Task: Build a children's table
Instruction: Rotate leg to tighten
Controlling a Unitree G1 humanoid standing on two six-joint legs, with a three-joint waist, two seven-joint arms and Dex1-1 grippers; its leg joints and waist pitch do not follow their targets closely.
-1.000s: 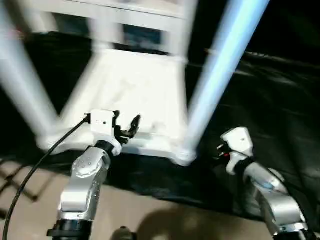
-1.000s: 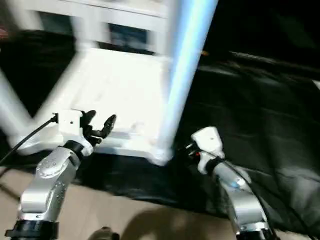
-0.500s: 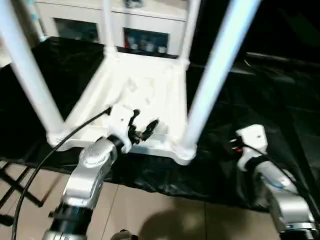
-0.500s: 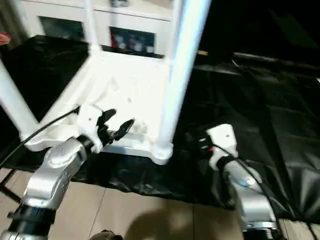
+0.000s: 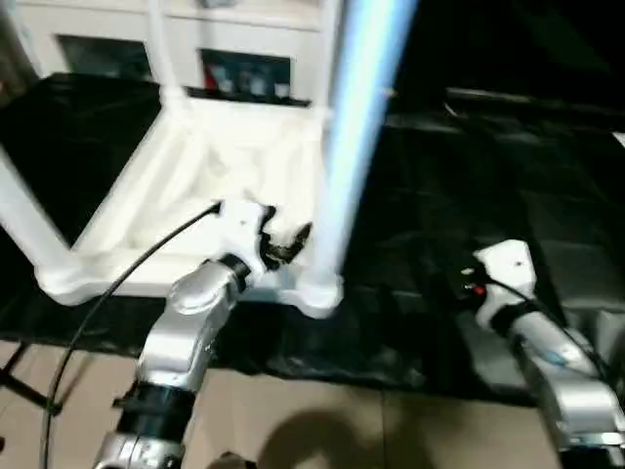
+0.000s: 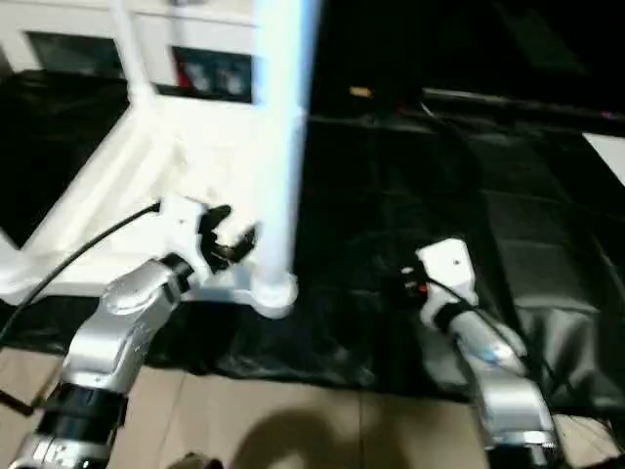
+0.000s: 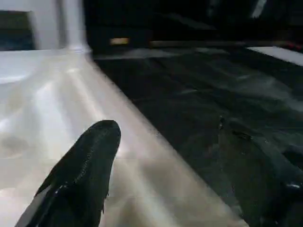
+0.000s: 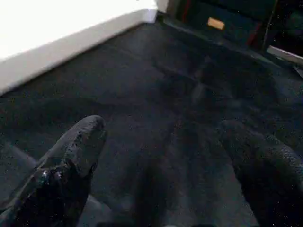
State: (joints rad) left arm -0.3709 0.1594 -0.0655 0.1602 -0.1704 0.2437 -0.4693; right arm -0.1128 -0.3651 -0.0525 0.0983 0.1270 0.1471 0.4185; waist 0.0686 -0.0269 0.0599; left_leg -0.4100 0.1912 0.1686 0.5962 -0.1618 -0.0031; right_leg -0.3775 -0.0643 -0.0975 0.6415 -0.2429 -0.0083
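Observation:
The children's table [image 5: 195,181] lies upside down on a black cloth, its white ribbed underside facing up. Legs stand up from its corner sockets: the near right leg [image 5: 347,147], the near left leg [image 5: 21,230] and a far leg [image 5: 159,49]. My left gripper [image 5: 286,240] hovers open over the top's near edge, just left of the near right leg, with nothing between its fingers [image 7: 90,161]. My right gripper [image 8: 165,142] hangs open over the bare black cloth to the right of the table, apart from it and holding nothing.
The black cloth [image 5: 459,166] covers the work surface and ends at a beige floor [image 5: 322,420] near me. A white cabinet [image 5: 244,24] stands behind the table. A black cable [image 5: 107,293] runs from my left wrist towards the lower left.
The camera has swung, shifting the whole picture left. My left gripper now sits closer to the near right leg. Both grippers stay open.

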